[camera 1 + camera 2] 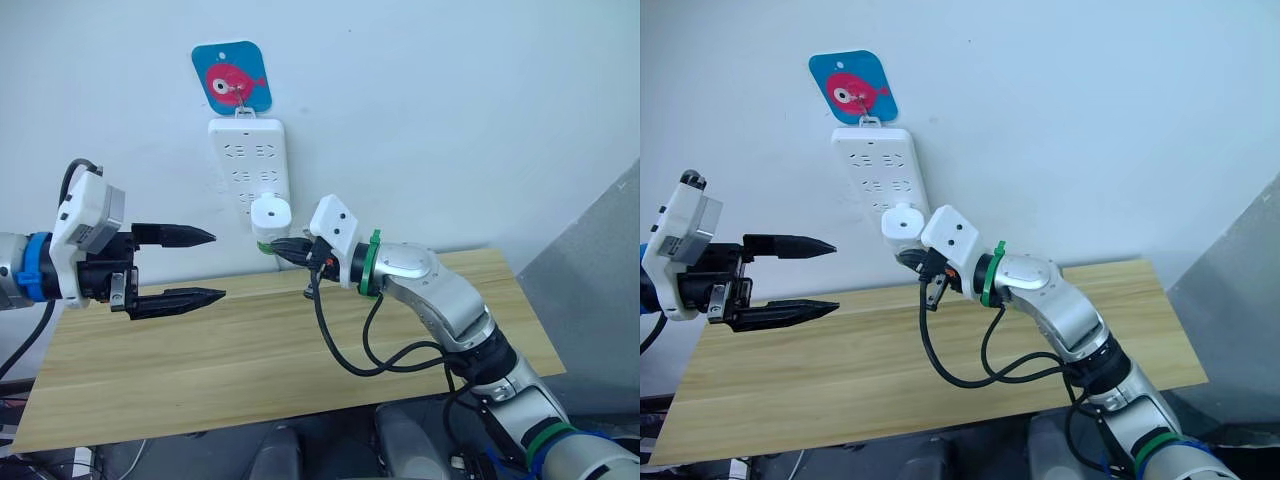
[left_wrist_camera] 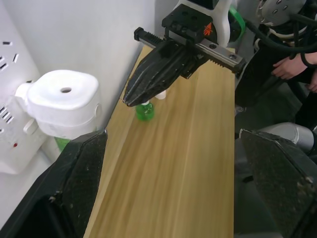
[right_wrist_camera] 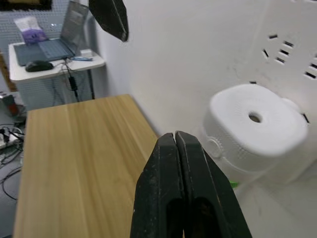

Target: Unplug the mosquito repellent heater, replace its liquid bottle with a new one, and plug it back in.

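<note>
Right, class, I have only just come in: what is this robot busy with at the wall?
The mosquito repellent heater is plugged into the white power strip that hangs on the wall above the wooden table. The right tool, its fingers pressed together, sits just below the heater, where some green shows under the white body. The left tool hangs open over the table, apart from the heater, holding nothing. A small green bottle stands on the table near the wall.

White power strip (image 1: 250, 160) hung on wall under blue fish hook plate (image 1: 232, 78); wooden table (image 1: 250, 370) below
</note>
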